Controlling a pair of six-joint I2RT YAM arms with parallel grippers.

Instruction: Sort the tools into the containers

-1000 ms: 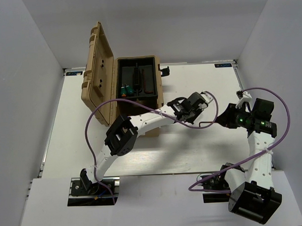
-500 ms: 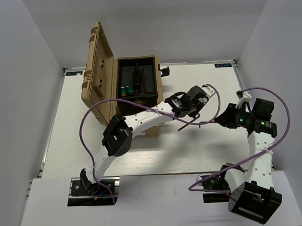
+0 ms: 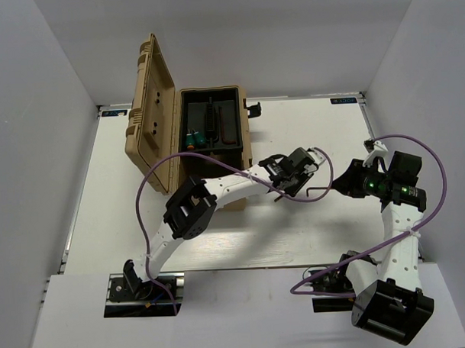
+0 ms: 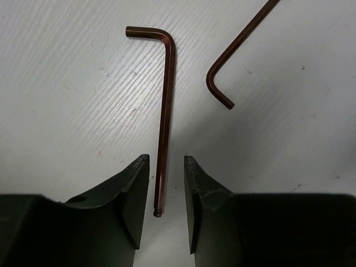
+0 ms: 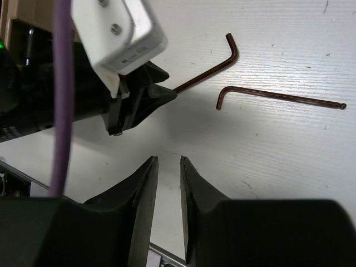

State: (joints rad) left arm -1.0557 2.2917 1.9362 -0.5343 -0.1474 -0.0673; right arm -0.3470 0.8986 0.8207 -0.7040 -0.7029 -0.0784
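tan case (image 3: pixel 150 119) is standing with its lid thrown back; every place below is being given from it. inside it, in the left part of the black tray (image 3: pixel 184 114), two green-handled screwdrivers (image 3: pixel 194 137) are lying side by side and are counting as sorted. dark long shapes in the tray's right part are showing too small to name. no pliers are showing on the table (image 3: pixel 220 243), so they are probably resting in there as well.

just right of the case, the left gripper (image 4: pixel 167 183) is hovering low, its jaws parted and straddling the long shaft of the first hex key (image 4: pixel 167 100). that key is lying flat on the table. a sliver of table is showing on each side of the shaft, so nothing is being gripped.

the second hex key (image 4: pixel 233 50) is lying just beside the first, apart from it, on the side away from the case. farther right of the case, the right gripper (image 5: pixel 168 194) is hanging with its jaws narrowly parted and holding nothing.

judging from this, the sorting is running late in its course — the two hex keys are looking like the only tools left to carry into the case.
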